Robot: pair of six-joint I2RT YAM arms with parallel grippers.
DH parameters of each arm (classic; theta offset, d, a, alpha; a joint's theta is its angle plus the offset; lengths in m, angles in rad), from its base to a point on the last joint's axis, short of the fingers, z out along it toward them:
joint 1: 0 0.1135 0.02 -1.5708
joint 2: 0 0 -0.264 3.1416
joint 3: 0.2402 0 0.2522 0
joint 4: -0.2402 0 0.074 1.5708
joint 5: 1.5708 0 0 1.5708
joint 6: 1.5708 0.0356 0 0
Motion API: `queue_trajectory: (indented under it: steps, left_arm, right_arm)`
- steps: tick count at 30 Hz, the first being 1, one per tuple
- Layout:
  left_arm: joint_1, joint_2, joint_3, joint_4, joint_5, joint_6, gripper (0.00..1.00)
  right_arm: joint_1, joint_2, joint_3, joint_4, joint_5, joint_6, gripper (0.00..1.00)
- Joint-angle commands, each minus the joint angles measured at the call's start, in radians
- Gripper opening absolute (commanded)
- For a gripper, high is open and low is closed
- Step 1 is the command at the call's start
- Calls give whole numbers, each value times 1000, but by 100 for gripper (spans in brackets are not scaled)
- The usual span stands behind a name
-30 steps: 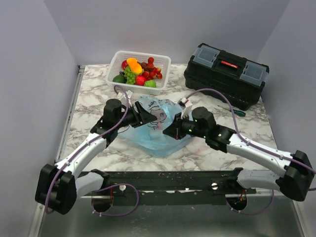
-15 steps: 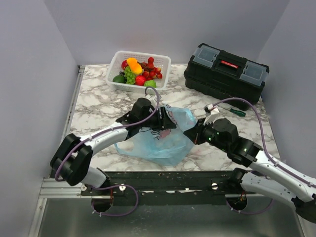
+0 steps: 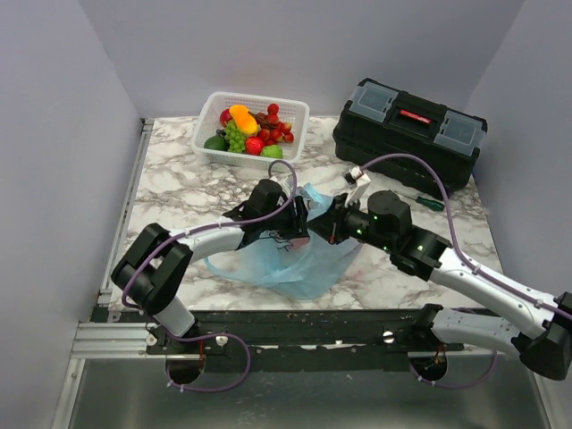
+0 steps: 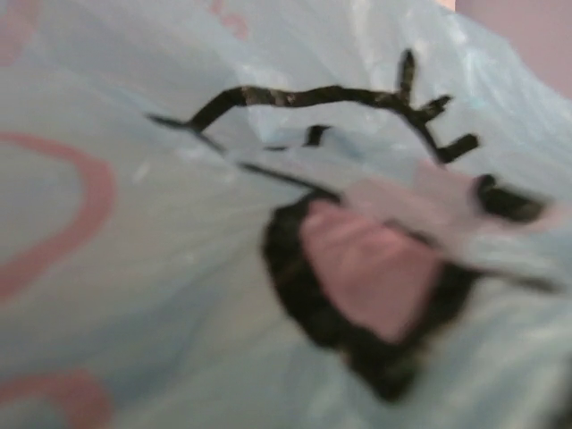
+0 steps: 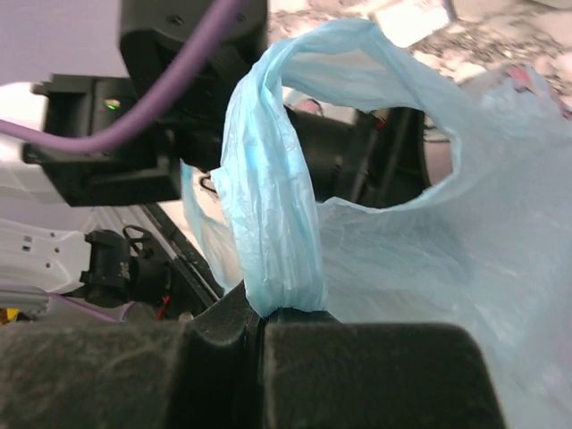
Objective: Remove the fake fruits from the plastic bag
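The light-blue plastic bag (image 3: 299, 264) lies mid-table, its mouth pulled up between my two arms. My right gripper (image 3: 332, 225) (image 5: 264, 315) is shut on one loop handle (image 5: 268, 206), which stands up taut from the jaws. My left gripper (image 3: 301, 220) is pushed against the bag's mouth, its fingers hidden. The left wrist view shows only bag film (image 4: 179, 268) with the pink-and-black cartoon print (image 4: 375, 277) close up. The fake fruits (image 3: 246, 130) are piled in the white lattice basket (image 3: 295, 112) at the back. No fruit shows through the bag.
A black toolbox (image 3: 411, 134) stands at the back right, with a green-handled screwdriver (image 3: 429, 203) in front of it. The marble tabletop (image 3: 170, 192) ends at a metal rail along the left. The left arm's body (image 5: 179, 89) looms just behind the held handle.
My left arm has swung right, into the bag's mouth. My right gripper pulled the handle right, then came back up and left, drawing the bag taller.
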Motion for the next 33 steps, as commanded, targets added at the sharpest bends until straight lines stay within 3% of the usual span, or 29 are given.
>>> queue_trajectory:
  steps: [1, 10, 18, 25, 33]
  left_arm:
    - [13, -13, -54, 51, -29, -31, 48]
    - [67, -61, -160, 138, 13, -48, 53]
    - [42, 24, -159, 277, 213, -14, 61]
    - [-20, 144, -55, 163, 345, 132, 65]
    - [-127, 210, 67, -20, 235, 226, 68]
  right_arm:
    - [4, 85, 72, 121, -146, -23, 1]
    - [5, 257, 193, 205, -302, -32, 1]
    - [5, 130, 94, 147, -122, -65, 1]
    - [5, -11, -22, 64, 4, -40, 1]
    - [5, -100, -95, 24, 32, 1, 1]
